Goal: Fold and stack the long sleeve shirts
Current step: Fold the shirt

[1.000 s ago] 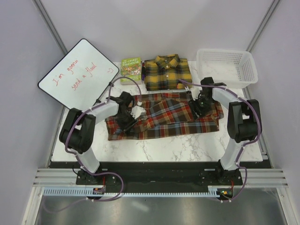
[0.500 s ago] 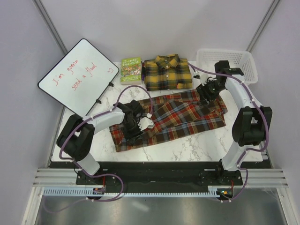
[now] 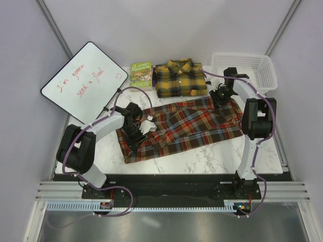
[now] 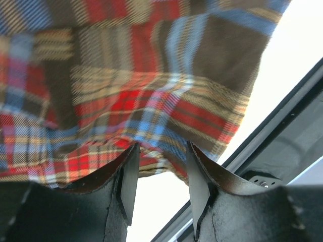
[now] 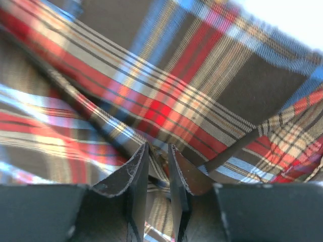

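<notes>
Left of the red-brown shirt (image 3: 186, 126) a whiteboard (image 3: 83, 83) is propped. The shirt itself is spread crumpled and askew on the marble table (image 3: 202, 159), not yet folded. At the shirt's left end the left gripper (image 4: 160, 151) is set; its jaws are seen part-way apart with the hem beneath the tips, so the cloth appears not to be pinched. Behind the shirt a green book (image 3: 141, 74) is laid, and the yellow and black shirt (image 3: 179, 78), already folded, is placed just behind the red-brown one. At the shirt's far right corner the right gripper (image 5: 157, 151) is seen nearly shut around a raised fold, with only a thin slit left. Beyond the shirt's right end a white basket (image 3: 247, 70) is placed. Only a thin ridge is caught, so the cloth could be lost from the right grip once raised. If one side were lifted faster, the fold would be skewed, and the folded shirt close behind could be nudged by the right arm.
</notes>
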